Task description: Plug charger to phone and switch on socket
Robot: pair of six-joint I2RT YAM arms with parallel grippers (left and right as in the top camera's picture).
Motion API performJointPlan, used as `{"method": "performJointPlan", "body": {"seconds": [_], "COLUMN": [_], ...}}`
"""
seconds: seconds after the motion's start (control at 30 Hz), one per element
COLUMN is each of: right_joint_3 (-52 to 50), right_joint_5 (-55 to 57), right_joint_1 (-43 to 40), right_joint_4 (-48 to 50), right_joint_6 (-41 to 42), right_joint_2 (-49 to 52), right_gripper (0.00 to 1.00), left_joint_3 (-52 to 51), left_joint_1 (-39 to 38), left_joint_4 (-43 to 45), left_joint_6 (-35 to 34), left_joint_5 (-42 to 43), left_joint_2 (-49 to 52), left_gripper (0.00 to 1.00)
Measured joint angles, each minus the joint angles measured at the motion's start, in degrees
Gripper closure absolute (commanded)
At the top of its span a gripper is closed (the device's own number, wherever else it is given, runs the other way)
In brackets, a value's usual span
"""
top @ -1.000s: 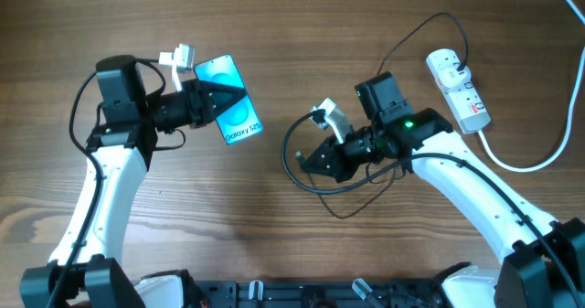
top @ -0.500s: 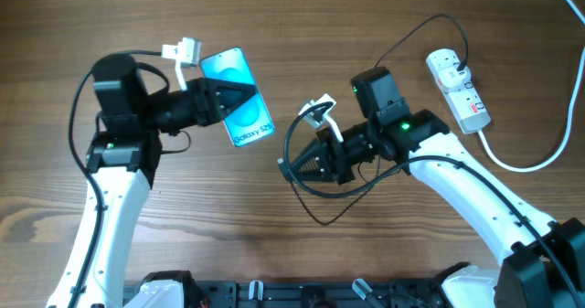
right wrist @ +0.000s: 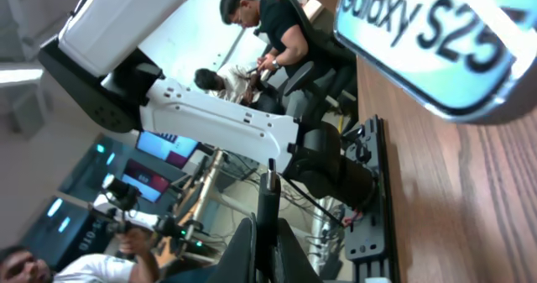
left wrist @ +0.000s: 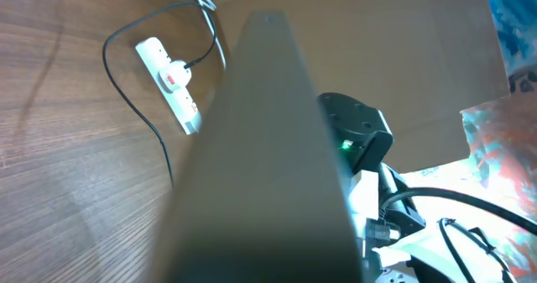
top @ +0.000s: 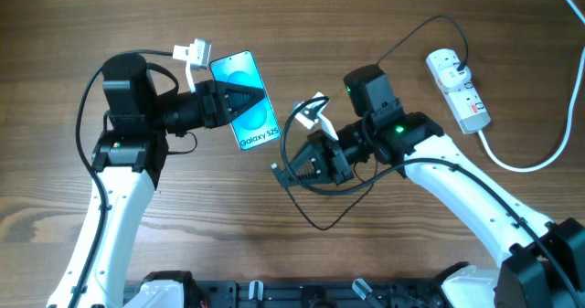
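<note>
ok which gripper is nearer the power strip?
Right. In the overhead view the right gripper is left of and below the power strip, holding the charger; the left gripper, clamped on the phone, is farther left.

**Overhead view.** Bright, even, diffuse light falls from above. The wooden surface (top: 274, 253) shows crisp grain, and the arms cast only faint, soft-edged shadows. The phone (top: 258, 123) screen glows brightly, and its lettering is legible.

**Left wrist view.** A broad grey shape (left wrist: 260, 165), too near the lens, is wholly out of focus and masks the centre. The socket (left wrist: 168, 81) behind it is moderately sharp.

**Right wrist view.** The frame is strongly tilted. Pale light washes out the background room, the right claw (right wrist: 264, 224) appears almost as a silhouette, and the phone's lettering is large and slightly soft.
</note>
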Motion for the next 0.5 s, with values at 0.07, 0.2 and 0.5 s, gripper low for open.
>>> {"method": "performJointPlan", "body": {"seconds": [0.07, 0.2, 0.5], "right_joint_3": [0.0, 0.0, -0.1], "right_joint_5": [0.0, 0.0, 3.1], "right_joint_1": [0.0, 0.0, 0.0], "right_joint_4": [0.3, 4.1, 17.0], "right_joint_6": [1.6, 4.5, 18.3], "right_joint_2": [0.0, 0.0, 0.0], "right_gripper": [0.96, 0.96, 0.96], "left_joint_3": [0.0, 0.0, 0.0], "left_joint_1": [0.0, 0.0, 0.0], "left_joint_4": [-0.1, -0.1, 2.1], "left_joint_6": [1.0, 2.2, -7.2], "left_joint_5": [-0.2, -2.8, -4.6], "left_joint_2": [0.0, 0.0, 0.0], "left_gripper": [0.96, 0.96, 0.96]}}
